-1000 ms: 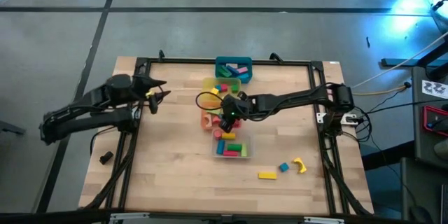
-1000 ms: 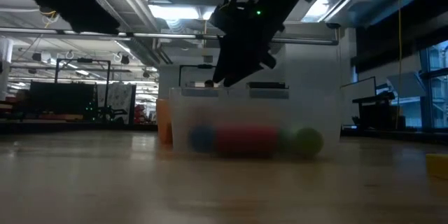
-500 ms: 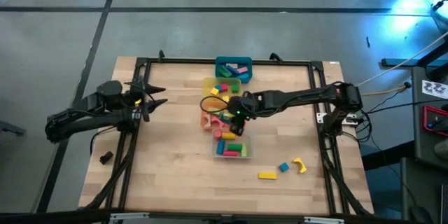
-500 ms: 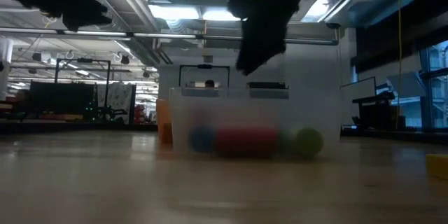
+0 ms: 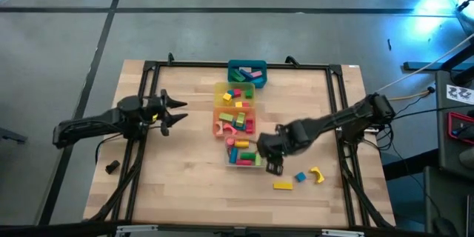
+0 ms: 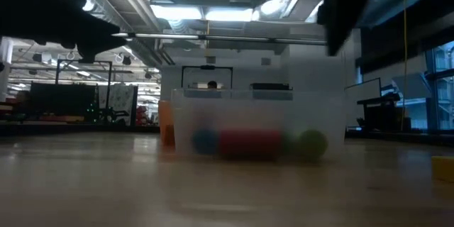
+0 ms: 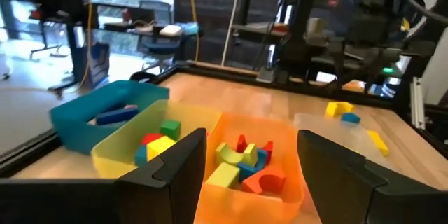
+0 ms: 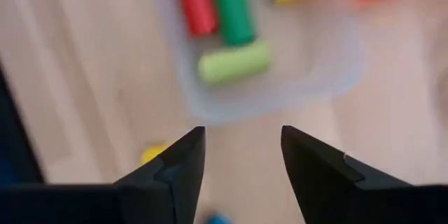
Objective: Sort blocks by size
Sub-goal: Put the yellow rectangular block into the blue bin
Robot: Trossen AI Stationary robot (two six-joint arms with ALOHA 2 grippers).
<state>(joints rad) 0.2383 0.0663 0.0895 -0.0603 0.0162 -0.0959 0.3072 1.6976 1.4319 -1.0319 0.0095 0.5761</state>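
The wooden table (image 5: 185,178) carries a line of four square bins running from far to near down its middle. Farthest is the teal bin (image 5: 246,73), then the yellow bin (image 5: 235,95), then the orange bin (image 5: 234,122), and nearest the clear bin (image 5: 245,155); each touches or sits just beside its neighbour.

The left arm waits over the table's left side, its left gripper (image 5: 173,112) pointing right toward the bins, fingers spread apart with nothing between them. In its wrist view the teal, yellow and orange bins lie ahead with small mixed blocks inside.

The right arm reaches in from the right edge, and the right gripper (image 5: 272,164) hangs just off the clear bin's near right corner, over bare wood. Its fingers (image 8: 316,175) stand partly apart and hold nothing.

Inside the clear bin lie long blocks: a red cylinder (image 8: 194,1) and a dark green cylinder (image 8: 233,8) side by side with parallel long axes, and a light green cylinder (image 8: 234,61) lying crosswise at their ends.

Three blocks lie loose on the near right of the table: a yellow bar (image 5: 283,186), long axis running left to right; a yellow arch (image 5: 317,175) farther right; and a small blue cube (image 5: 300,177) between them.
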